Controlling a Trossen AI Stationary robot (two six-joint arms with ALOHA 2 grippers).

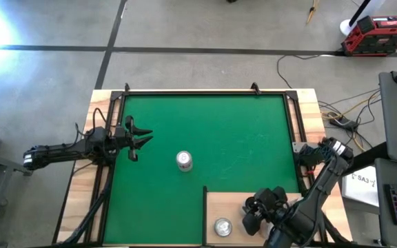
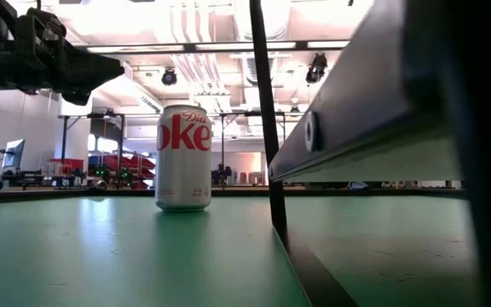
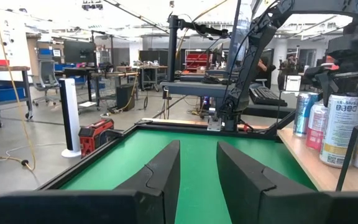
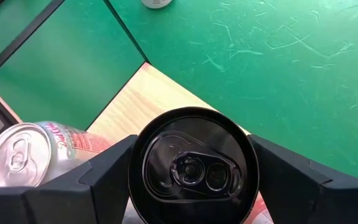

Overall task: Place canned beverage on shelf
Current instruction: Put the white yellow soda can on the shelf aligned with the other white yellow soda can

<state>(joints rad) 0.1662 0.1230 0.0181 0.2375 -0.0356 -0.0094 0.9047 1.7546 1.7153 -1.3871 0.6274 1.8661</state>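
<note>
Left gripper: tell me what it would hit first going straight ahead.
Nothing near: the left gripper points across bare green mat. First in line looks like the black rail at the far edge, though depth is uncertain.

shelf: at least 4 cans on it | mat: 1 can upright

A silver soda can standing on the green mat shows red letters "oke" with small "Diet" script above. A white paper beside the table reads roughly "SA3". A white can on the shelf reads "CELSIUS".
</note>
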